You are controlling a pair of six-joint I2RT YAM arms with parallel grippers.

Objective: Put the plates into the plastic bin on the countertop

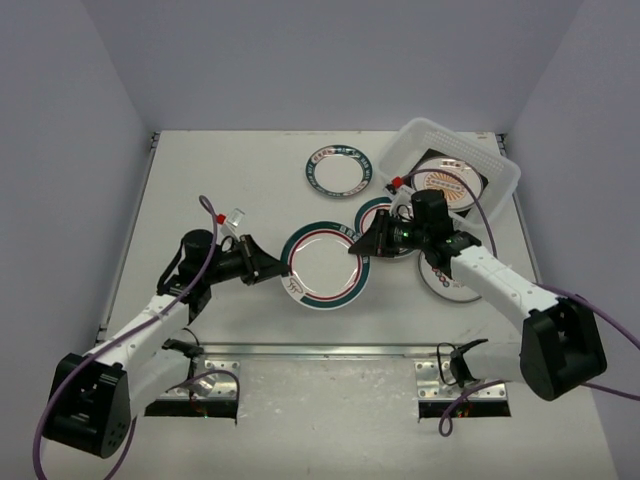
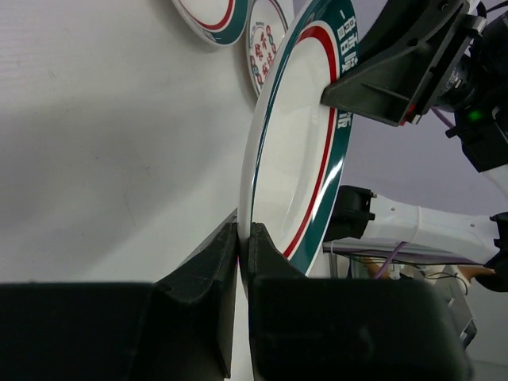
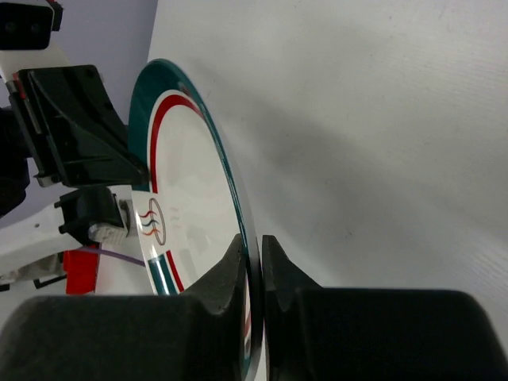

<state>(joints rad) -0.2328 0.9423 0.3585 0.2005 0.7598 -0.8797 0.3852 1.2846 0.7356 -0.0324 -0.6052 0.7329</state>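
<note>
My left gripper (image 1: pixel 284 277) clamped on plate (image 1: pixel 325 268) left rim; my right gripper (image 1: pixel 361 246) clamped on opposite rim. Bin (image 1: pixel 418 130) just beyond right gripper on counter (image 1: pixel 200 180).

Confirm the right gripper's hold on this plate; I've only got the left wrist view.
Observer: The right gripper has one finger on each side of the plate rim, closed on it.
Operator: Locate the bin.
Observer: The bin sits at the far right corner of the counter.
Operator: Report what's in it.
Observer: A sunburst plate lies on a dark square plate inside.
</note>
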